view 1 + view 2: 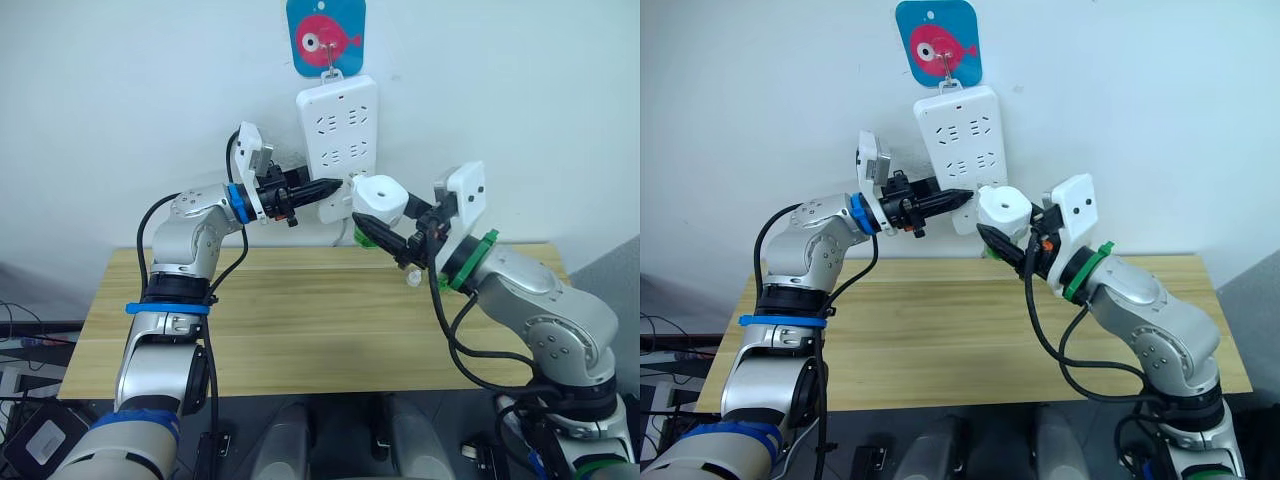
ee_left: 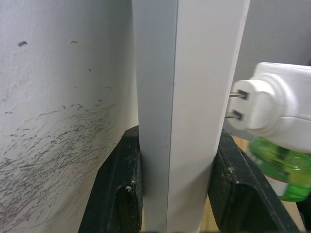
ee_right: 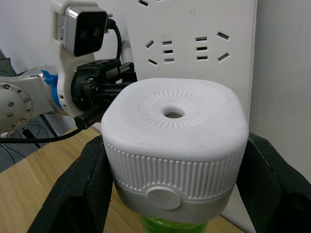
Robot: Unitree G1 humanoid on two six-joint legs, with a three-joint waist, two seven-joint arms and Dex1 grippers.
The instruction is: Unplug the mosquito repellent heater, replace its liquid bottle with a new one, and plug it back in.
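Above the far edge of the wooden tabletop, the right tool holds the mosquito repellent heater in the air just beside the lower right edge of the white power strip, which hangs on the wall below a blue card with a pink fish. Its two black fingers are clamped on opposite sides of the heater. The heater is a small white rounded plastic unit; in the right wrist view its face carries a round central hole ringed by fine radial grooves, its side wall is ribbed, and a round button-like disc sits low on the side. A green see-through liquid bottle is fitted beneath the white body. In the left wrist view the heater's two flat metal plug prongs point toward the front of the power strip, near it but apart from it, so the heater stands unplugged. The left tool is closed on the lower part of the power strip, one black finger pressed against the strip's wall side and the other against its front. The power strip's face shows several rows of sockets. A small pale object lies on the tabletop below the right tool, too small to identify.
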